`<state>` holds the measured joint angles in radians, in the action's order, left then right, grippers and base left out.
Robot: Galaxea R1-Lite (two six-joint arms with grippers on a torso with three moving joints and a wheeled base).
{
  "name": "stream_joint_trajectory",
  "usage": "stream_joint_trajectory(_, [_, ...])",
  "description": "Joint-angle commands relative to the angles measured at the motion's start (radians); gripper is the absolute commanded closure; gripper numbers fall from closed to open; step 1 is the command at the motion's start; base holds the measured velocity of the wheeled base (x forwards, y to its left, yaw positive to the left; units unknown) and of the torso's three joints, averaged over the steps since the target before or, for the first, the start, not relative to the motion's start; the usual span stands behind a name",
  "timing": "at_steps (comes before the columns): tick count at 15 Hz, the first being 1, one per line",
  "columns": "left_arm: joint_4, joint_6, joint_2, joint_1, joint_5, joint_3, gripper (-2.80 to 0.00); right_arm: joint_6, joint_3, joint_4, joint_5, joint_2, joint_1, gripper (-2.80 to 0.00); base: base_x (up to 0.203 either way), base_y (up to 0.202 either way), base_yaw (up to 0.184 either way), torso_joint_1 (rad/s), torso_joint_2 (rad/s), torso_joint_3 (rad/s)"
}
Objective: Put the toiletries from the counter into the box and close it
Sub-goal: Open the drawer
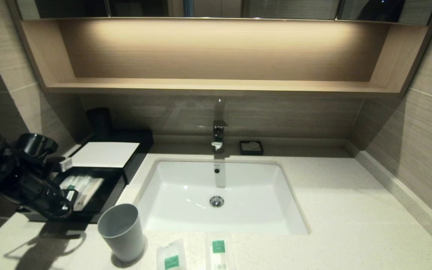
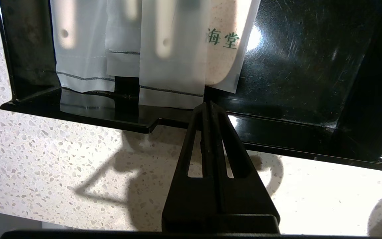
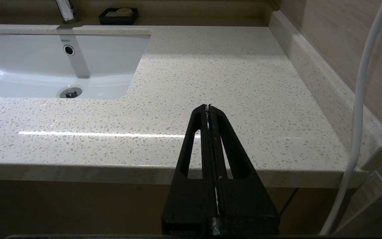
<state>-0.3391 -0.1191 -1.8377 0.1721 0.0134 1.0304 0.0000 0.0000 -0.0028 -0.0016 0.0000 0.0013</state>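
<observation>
At the far left of the head view the left gripper (image 1: 66,200) hangs over the front edge of the box (image 1: 99,210), its fingers pressed together on nothing; the left wrist view shows the closed tips just at the black front rim, above the speckled counter (image 2: 61,159). The box lies open on the left end of the counter, its drawer pulled out from under the white-panelled top, and several translucent packets (image 2: 171,66) lie side by side in its tray, one printed with green characters. Behind the box stands a dark cylindrical container (image 1: 99,122). Just in front of the box, near the counter's front edge, stands a grey cup (image 1: 122,232). To its right, in front of the sink (image 1: 186,210), lie the two sachets with green labels, the left sachet (image 1: 171,257) near the cup and the right sachet (image 1: 219,253) just beside it, both flat on the counter and outside the box. Behind the sink are the tap (image 1: 218,137) and a small black soap dish (image 1: 251,147). The right gripper (image 3: 208,108) is held off the counter's front edge on the right side, closed and empty.
</observation>
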Motion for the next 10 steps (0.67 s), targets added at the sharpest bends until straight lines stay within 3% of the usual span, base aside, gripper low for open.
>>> stream_joint_trajectory(1, [0.0,-0.001,0.006,0.001,0.0,0.002,0.0,0.0,0.0,0.0,0.0,0.0,0.0,0.0,0.0,0.0,0.0,0.0,0.0,0.0])
stream_joint_trajectory(10, [-0.014,-0.02,0.009,0.006,0.0,0.002,0.0,0.0,0.001,0.0,0.0,-0.002,0.0,0.0,0.0,0.0,0.0,0.0,0.0,0.0])
